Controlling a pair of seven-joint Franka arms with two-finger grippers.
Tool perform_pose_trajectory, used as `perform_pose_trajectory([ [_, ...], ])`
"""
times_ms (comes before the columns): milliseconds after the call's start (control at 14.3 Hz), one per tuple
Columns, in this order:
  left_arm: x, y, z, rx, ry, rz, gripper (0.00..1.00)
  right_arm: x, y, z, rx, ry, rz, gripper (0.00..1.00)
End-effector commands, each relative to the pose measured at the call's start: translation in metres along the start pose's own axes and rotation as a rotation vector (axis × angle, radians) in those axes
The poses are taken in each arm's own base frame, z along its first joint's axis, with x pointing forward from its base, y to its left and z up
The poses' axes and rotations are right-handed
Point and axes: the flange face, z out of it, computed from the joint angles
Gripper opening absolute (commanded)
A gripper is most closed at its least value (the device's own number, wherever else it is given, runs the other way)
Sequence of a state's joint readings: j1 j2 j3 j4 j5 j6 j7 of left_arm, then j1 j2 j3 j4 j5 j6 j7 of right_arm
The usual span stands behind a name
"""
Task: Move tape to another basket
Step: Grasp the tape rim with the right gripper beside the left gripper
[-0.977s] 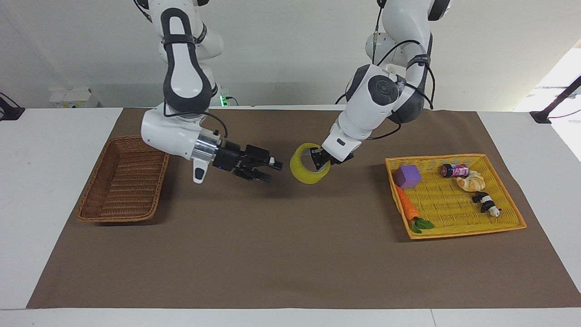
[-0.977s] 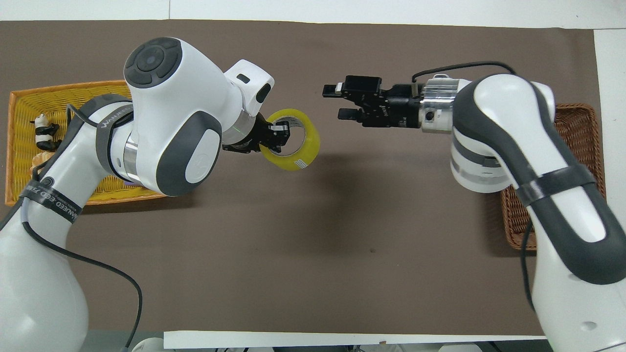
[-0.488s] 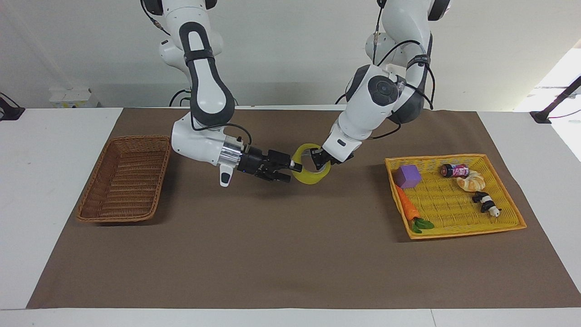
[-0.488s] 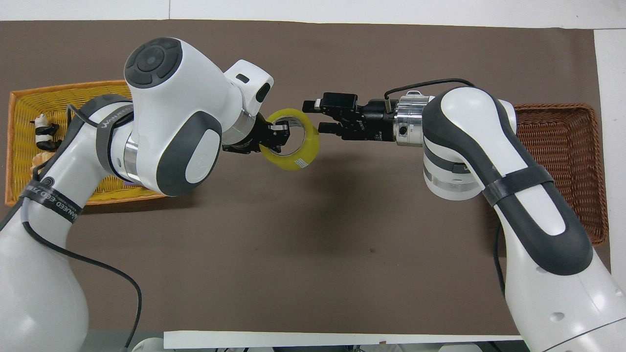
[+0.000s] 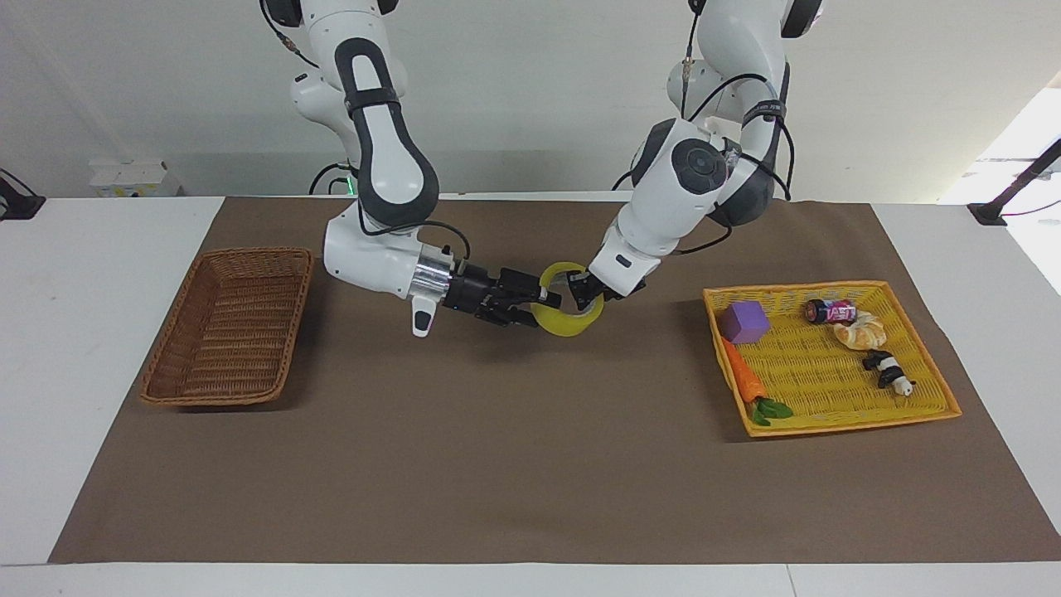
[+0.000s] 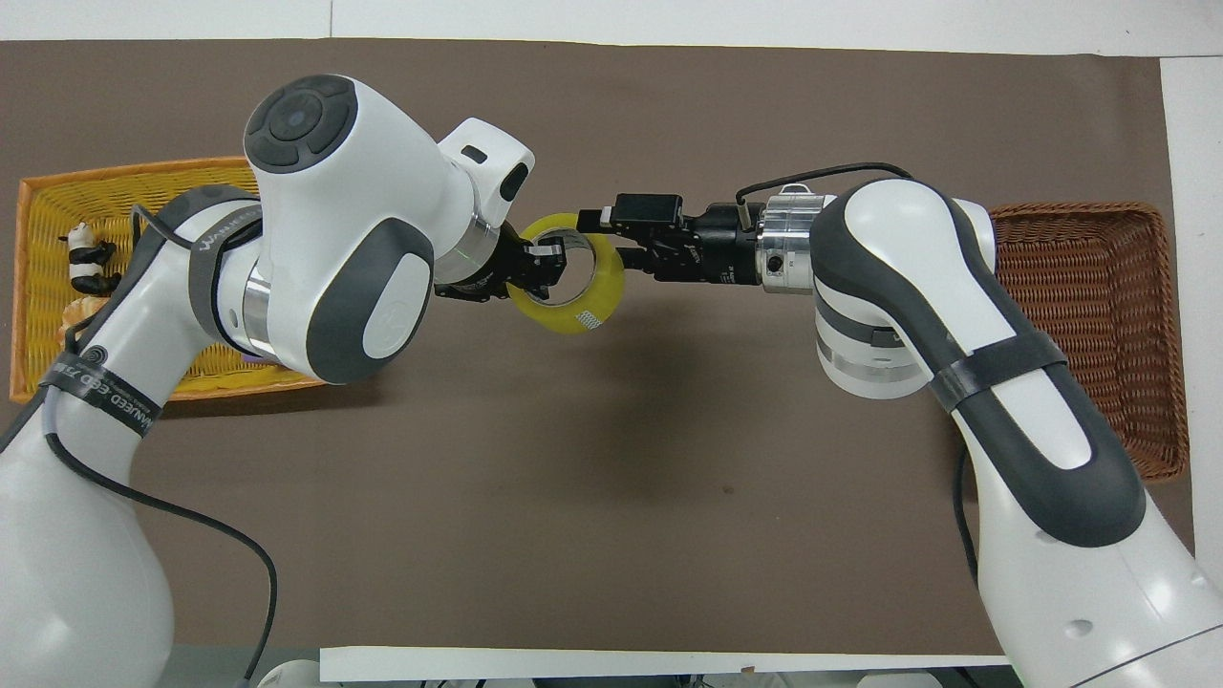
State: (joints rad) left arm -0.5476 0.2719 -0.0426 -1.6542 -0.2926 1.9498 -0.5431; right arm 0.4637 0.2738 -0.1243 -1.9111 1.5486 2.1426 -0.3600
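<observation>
The yellow tape roll (image 5: 569, 325) hangs in the air over the middle of the brown mat, between the two baskets. My left gripper (image 5: 582, 296) is shut on the roll's wall, one finger inside the core; it also shows in the overhead view (image 6: 545, 267). My right gripper (image 5: 537, 305) is open, with its fingers on either side of the roll's rim at the right arm's end; it shows in the overhead view (image 6: 612, 237) at the tape (image 6: 585, 317). The dark-brown wicker basket (image 5: 211, 401) stands empty at the right arm's end (image 6: 1070, 208).
A bright yellow woven basket (image 5: 837, 428) at the left arm's end holds a purple cube (image 5: 743, 322), a carrot (image 5: 743, 380), a small can (image 5: 831, 312), a bread roll (image 5: 862, 332) and a panda toy (image 5: 889, 371).
My right arm has swung from beside the brown basket toward the tape and brought its open fingers up around the roll's rim. My left gripper has held the tape still.
</observation>
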Motion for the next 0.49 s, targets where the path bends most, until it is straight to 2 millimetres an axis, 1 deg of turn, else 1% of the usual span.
perform_pose_trajectory([
  [0,-0.009,-0.001,-0.007,-0.015,0.009,-0.014,0.02,-0.007,0.004,-0.004,0.010,0.004,-0.010,0.78],
  [140,-0.009,-0.002,-0.008,-0.016,0.009,-0.017,0.02,-0.013,0.006,-0.003,0.005,-0.004,-0.011,0.78],
  [279,-0.009,-0.001,-0.008,-0.017,0.009,-0.017,0.02,-0.017,0.008,0.001,0.001,-0.013,-0.010,0.65],
  [419,-0.009,0.000,-0.010,-0.020,0.013,-0.017,0.02,-0.018,0.008,0.000,0.002,-0.014,-0.010,0.46],
])
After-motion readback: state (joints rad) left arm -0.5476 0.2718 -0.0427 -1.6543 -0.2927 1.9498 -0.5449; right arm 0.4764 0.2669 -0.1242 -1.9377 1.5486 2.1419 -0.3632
